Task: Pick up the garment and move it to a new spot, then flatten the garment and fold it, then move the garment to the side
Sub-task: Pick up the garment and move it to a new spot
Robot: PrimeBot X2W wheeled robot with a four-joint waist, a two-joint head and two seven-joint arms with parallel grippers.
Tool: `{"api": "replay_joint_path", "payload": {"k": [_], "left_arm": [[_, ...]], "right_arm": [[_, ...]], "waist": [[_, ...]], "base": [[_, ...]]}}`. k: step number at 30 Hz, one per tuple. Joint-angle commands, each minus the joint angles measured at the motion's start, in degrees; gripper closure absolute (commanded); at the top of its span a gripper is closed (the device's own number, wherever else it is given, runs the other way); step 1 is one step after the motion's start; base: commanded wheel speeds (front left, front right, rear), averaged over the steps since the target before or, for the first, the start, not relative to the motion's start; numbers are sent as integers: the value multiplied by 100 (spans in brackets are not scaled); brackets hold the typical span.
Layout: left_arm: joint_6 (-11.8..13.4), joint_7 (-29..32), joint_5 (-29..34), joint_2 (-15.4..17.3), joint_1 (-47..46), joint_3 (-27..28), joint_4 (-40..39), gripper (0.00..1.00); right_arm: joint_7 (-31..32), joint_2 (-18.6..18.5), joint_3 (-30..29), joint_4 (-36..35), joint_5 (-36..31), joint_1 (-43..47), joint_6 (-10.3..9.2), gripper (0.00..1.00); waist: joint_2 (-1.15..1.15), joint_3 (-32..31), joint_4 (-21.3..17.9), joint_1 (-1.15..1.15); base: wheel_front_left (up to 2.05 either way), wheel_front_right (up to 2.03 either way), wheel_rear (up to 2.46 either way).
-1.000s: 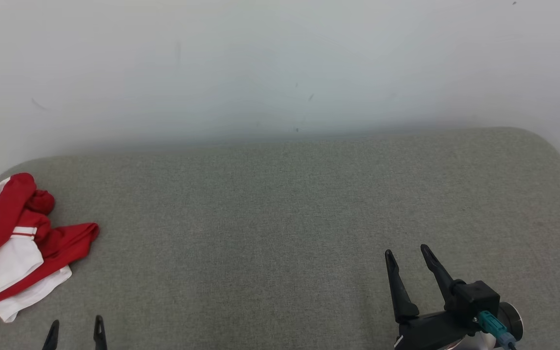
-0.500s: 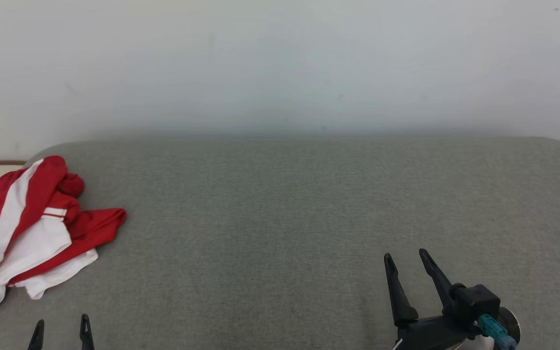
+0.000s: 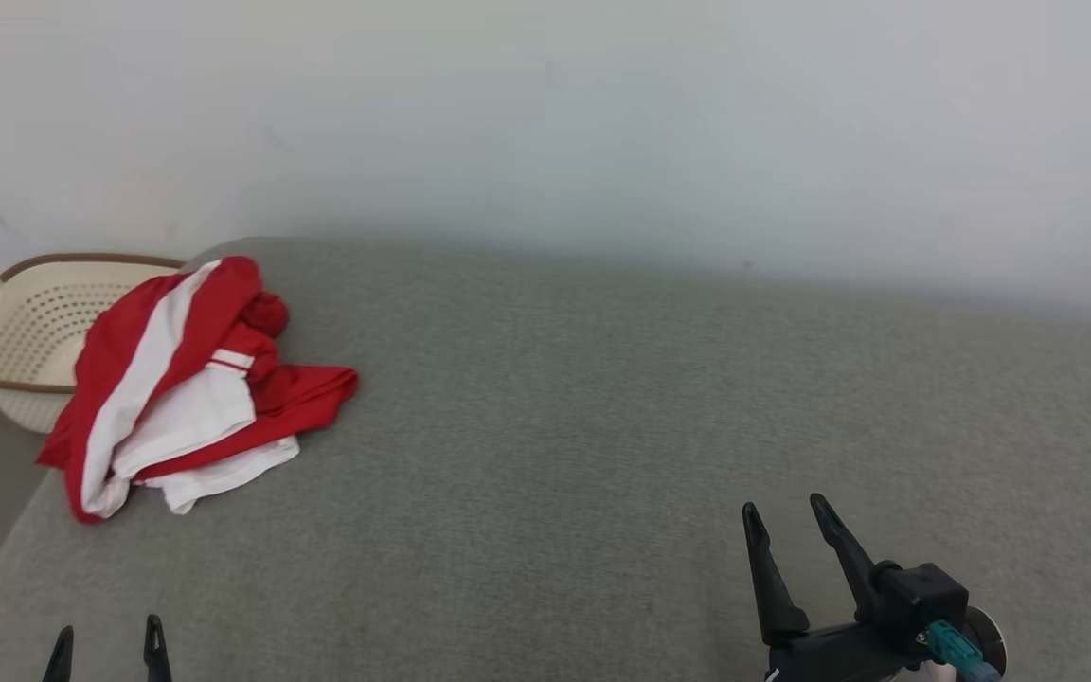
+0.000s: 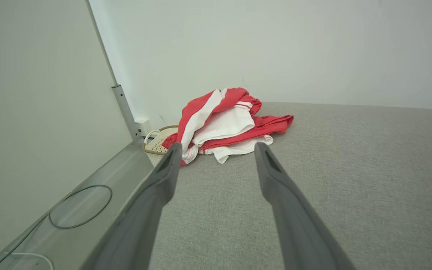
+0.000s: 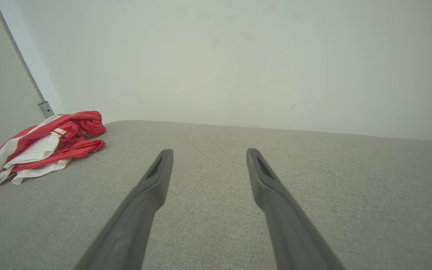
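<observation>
**A:** Garment (image 3: 190, 388) position?

**B:** It lies crumpled in a red and white heap at the left end of the grey cushion (image 3: 602, 426), close to the wall. A cream perforated basket (image 3: 20, 313) with a brown rim sits just behind it, past the cushion's edge.

**A:** And the left gripper (image 3: 107, 633)?

**B:** It is low at the near left with its fingers spread wide and nothing between them. In its wrist view the tips point toward the heap but stay apart from the cloth.

**A:** Right gripper (image 3: 782, 507)?

**B:** That one is over the right part of the cushion, well apart from the garment. Its fingers are also wide and hold nothing, with bare grey fabric between them.
</observation>
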Motion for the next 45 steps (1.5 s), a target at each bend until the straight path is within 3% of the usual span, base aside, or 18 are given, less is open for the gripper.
{"api": "replay_joint_path", "payload": {"k": [1, 13, 21, 32, 45], "left_arm": [[7, 13, -58, 46, 47, 21, -5, 0], [76, 127, -52, 129, 139, 12, -138, 0], [97, 174, -103, 189, 181, 33, -191, 0], [153, 165, -137, 185, 195, 21, -204, 0], [-104, 160, -329, 451, -810, 10, -170, 0]], "right_arm": [[-13, 7, 33, 31, 49, 56, 4, 0], [-104, 7, 155, 154, 186, 63, 4, 0], [-128, 7, 262, 207, 238, 33, 4, 0], [-154, 6, 354, 298, 277, -64, 4, 0], [-138, 6, 388, 295, 205, -139, 4, 0]], "waist": [[0, -36, 301, 0], [0, -123, 1066, 0], [0, -146, 1321, 0], [0, -109, 1353, 0], [0, 34, 1086, 0]], "base": [[0, 0, 0], [0, 0, 0], [0, 0, 0], [0, 0, 0], [0, 0, 0]]}}
